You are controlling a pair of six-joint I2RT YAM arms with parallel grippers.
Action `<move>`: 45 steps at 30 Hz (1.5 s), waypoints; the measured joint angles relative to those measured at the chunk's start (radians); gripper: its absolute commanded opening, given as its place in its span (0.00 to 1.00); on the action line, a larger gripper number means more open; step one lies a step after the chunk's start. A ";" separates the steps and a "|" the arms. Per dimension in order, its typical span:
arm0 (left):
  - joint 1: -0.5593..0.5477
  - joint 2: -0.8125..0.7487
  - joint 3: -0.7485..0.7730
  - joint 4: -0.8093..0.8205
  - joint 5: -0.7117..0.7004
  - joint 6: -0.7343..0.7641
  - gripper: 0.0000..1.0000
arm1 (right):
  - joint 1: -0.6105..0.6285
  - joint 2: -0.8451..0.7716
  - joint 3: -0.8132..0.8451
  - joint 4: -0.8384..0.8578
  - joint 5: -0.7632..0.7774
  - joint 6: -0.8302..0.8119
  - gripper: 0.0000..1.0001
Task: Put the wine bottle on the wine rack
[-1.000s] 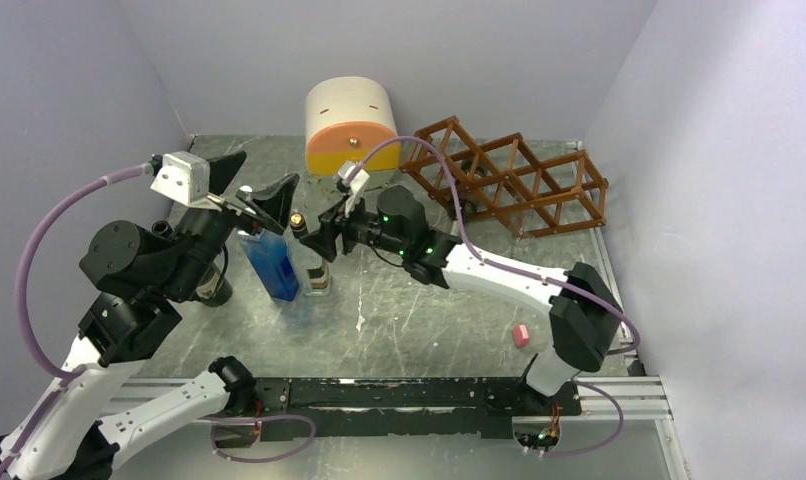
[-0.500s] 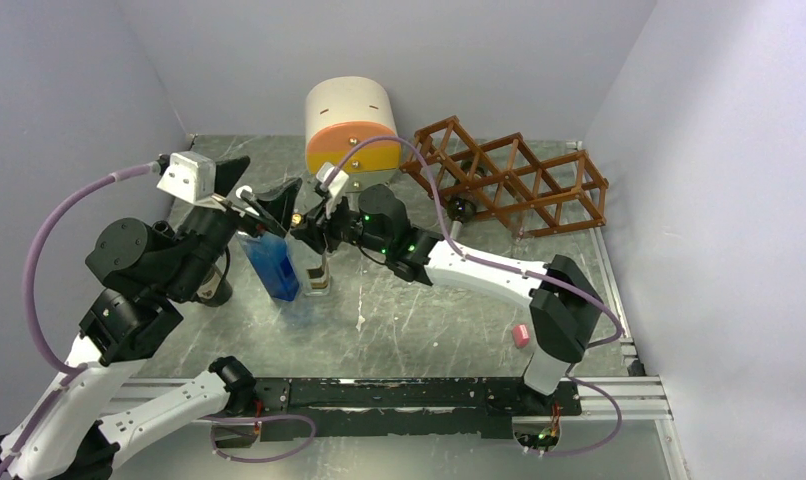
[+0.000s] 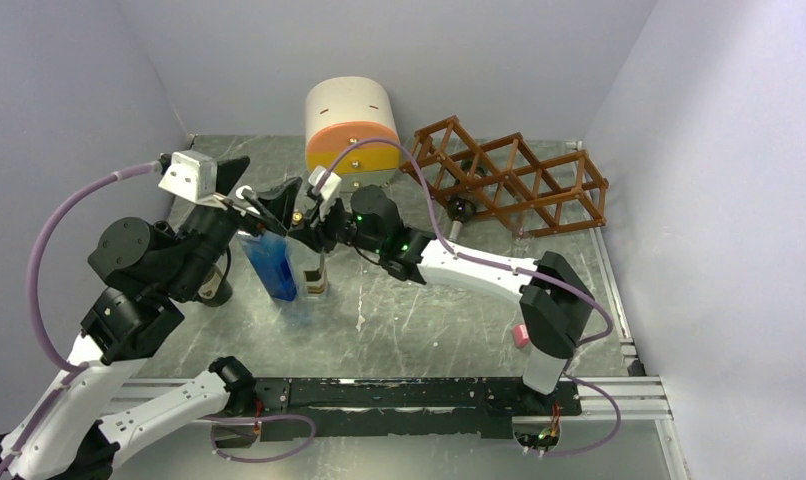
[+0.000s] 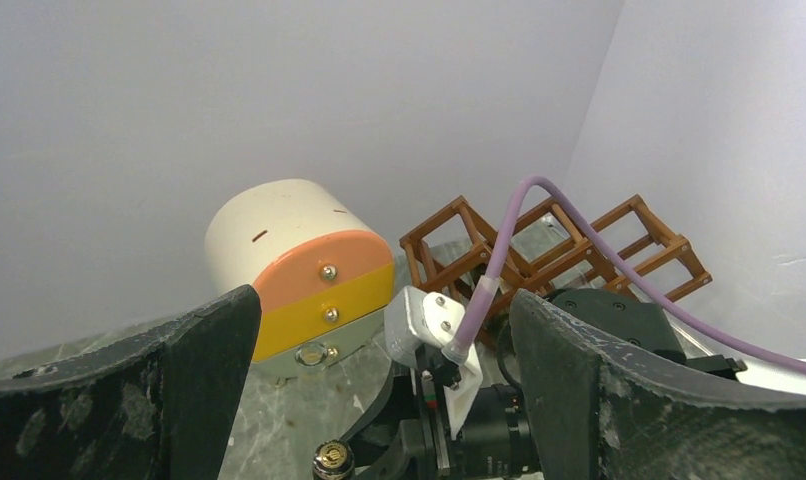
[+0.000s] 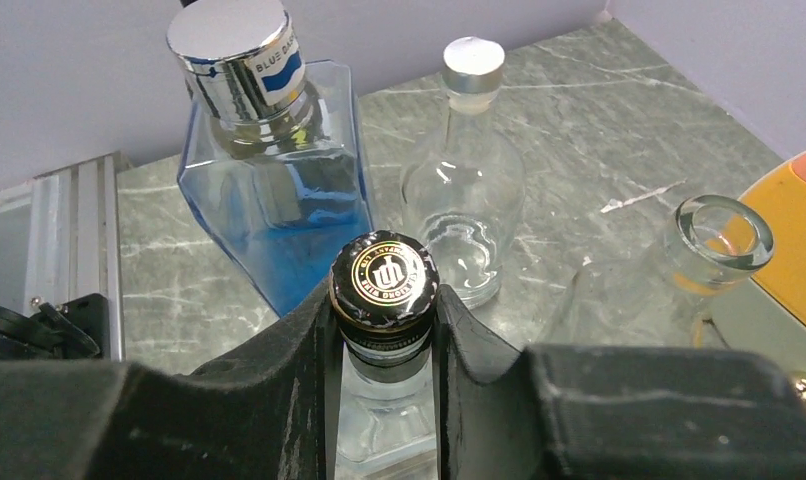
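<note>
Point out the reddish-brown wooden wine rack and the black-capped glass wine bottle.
Reddish-brown wooden wine rack (image 3: 506, 180): top external view, middle bars.
Black-capped glass wine bottle (image 5: 384, 278): right wrist view, cap top.

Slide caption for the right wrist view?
Right gripper shut on the neck of the black-capped wine bottle; blue bottle, silver-capped clear bottle and uncapped clear bottle behind.

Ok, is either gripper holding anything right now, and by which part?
The right gripper is shut on the wine bottle, gripping its neck just under the black cap. The left gripper is open and holds nothing.
</note>
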 measured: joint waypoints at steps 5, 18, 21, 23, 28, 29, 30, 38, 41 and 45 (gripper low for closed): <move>0.000 0.003 -0.018 0.006 0.000 -0.010 0.99 | 0.011 -0.056 -0.066 0.013 0.050 -0.004 0.00; 0.000 -0.005 -0.216 0.139 0.065 -0.003 0.99 | 0.011 -0.414 -0.262 -0.198 0.361 0.013 0.00; 0.000 -0.015 -0.311 0.213 0.132 0.008 0.98 | 0.010 -0.486 -0.264 -0.252 0.451 0.051 0.00; 0.000 -0.013 -0.375 0.259 0.180 0.008 0.99 | 0.010 -0.523 -0.264 -0.280 0.504 0.075 0.00; 0.000 0.050 -0.501 0.395 0.302 -0.019 0.99 | 0.009 -0.586 -0.265 -0.354 0.639 0.144 0.00; 0.000 0.063 -0.531 0.427 0.327 -0.025 0.99 | 0.009 -0.592 -0.265 -0.367 0.660 0.158 0.00; 0.000 0.075 -0.566 0.462 0.357 -0.033 0.99 | 0.008 -0.598 -0.265 -0.379 0.679 0.170 0.00; 0.000 0.226 -0.633 0.608 0.547 -0.066 0.99 | 0.008 -0.626 -0.261 -0.455 0.777 0.261 0.00; 0.000 0.288 -0.633 0.652 0.631 -0.059 0.99 | 0.008 -0.632 -0.256 -0.468 0.796 0.285 0.00; 0.000 0.377 -0.633 0.672 0.718 -0.039 0.99 | 0.008 -0.640 -0.254 -0.468 0.807 0.304 0.00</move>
